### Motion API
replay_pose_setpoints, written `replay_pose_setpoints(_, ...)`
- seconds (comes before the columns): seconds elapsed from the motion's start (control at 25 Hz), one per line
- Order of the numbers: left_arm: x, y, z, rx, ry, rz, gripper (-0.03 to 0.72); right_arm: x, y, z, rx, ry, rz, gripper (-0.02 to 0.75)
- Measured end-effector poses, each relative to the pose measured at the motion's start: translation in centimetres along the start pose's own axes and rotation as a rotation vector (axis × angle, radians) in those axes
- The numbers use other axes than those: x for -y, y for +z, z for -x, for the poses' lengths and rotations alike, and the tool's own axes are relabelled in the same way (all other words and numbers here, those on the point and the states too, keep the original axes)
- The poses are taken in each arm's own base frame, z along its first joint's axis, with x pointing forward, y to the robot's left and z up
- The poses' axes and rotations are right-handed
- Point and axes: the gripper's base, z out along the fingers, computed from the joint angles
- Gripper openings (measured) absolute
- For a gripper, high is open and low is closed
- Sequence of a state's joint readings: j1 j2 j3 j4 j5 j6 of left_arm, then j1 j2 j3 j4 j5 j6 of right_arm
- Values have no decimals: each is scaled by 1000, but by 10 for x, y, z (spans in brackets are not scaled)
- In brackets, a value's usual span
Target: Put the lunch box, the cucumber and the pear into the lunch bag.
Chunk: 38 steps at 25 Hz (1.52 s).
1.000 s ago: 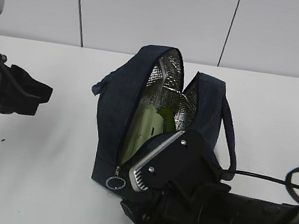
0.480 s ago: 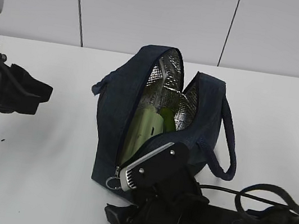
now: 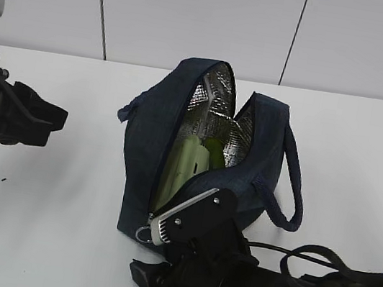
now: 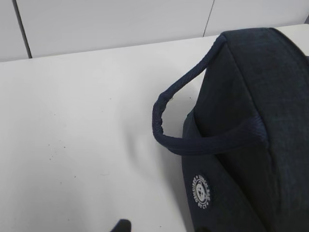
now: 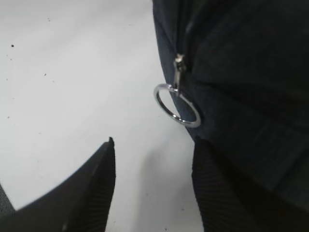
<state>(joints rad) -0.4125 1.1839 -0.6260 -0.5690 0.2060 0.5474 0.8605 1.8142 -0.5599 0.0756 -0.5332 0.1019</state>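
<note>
Your right claw [image 5: 152,186] sits low at the near edge of the tabletop [image 3: 51,201], right against the near end of the lunch bag [image 3: 152,137]. Its two black fingers [image 5: 94,188] stand apart with nothing between them; the right-hand finger touches or nearly touches the navy fabric, the left-hand one is over bare tabletop. Just beyond the fingertips hangs the metal ring pull [image 5: 176,104], dangling from the zipper slider at the near end of the bag, and it is not gripped. In the exterior view the claw's silver-edged black body covers the bag's near lower corner, with a black cable [image 3: 312,254] looping off to the right.

The lunch bag stands in the middle of the tabletop with its top gaping open, silver foil lining [image 3: 215,107] showing inside. The pale green lunch box [image 3: 188,161] sits inside the opening, and a darker green strip beside it looks like the cucumber [image 3: 216,151], though little of it shows. You cannot see the pear in any view.

Your left claw [image 3: 42,120] is well apart, at the left of the bag. Its wrist view shows the bag's side, a rope handle [image 4: 193,140] and a round white logo patch [image 4: 200,192], but barely any finger; the claw is partly open.
</note>
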Motion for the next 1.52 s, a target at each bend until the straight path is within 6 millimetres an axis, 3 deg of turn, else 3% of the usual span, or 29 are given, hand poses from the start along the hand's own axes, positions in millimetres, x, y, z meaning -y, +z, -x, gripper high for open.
replay_pose_setpoints(1.12, 0, 0, 0, 0, -10, -2, 256, 1, 19, 8, 45, 53, -27, 384)
replay_pose_setpoints(1.52, 0, 0, 0, 1, -12, -3, 256, 2, 24, 4, 55, 52, -28, 302)
